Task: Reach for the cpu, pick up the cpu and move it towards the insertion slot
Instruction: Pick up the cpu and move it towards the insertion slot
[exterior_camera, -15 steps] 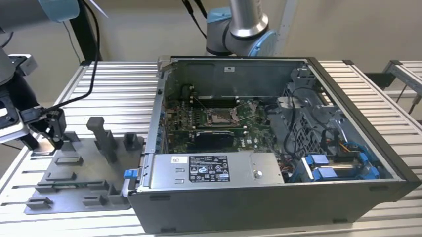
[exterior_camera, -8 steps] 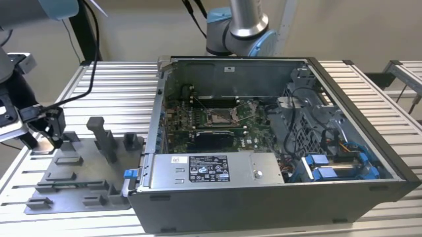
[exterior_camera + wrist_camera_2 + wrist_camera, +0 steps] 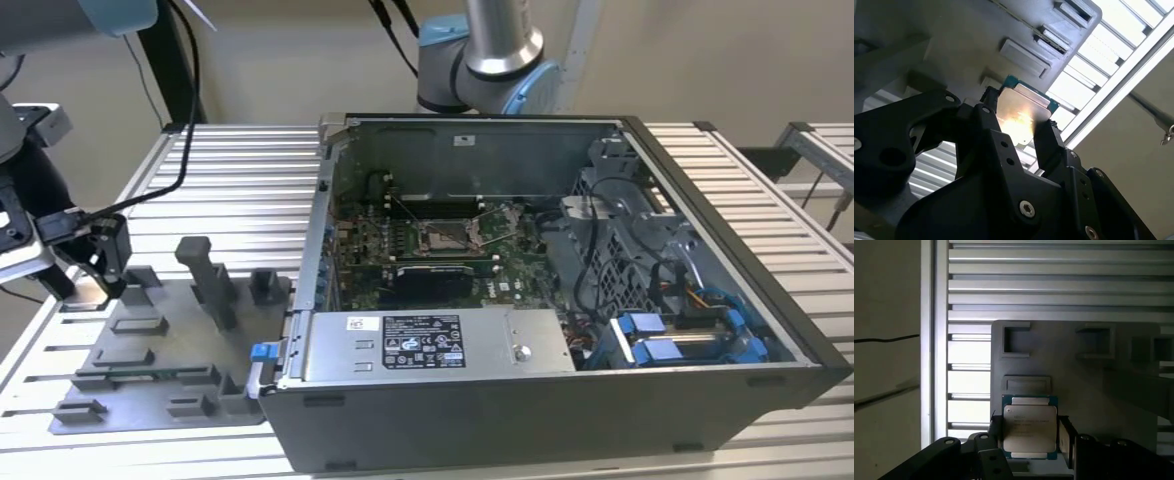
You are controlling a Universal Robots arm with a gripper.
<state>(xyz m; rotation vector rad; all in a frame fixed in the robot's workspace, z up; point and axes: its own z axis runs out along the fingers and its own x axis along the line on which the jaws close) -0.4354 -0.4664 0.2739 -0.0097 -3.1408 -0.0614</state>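
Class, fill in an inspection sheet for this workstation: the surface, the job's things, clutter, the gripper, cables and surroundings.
Surface: slatted metal table, carrying a grey fixture tray and an open computer case.
Job's things: the cpu is held in the gripper over the fixture tray. The insertion slot lies inside the case, off toward the exterior view's right.
Clutter: nothing seen.
Gripper: shut on the cpu, at the exterior view's left.
Cables: a black cable runs to the gripper across the table. There are wires inside the case.
Surroundings: a plain wall and a section of robot arm behind the case.
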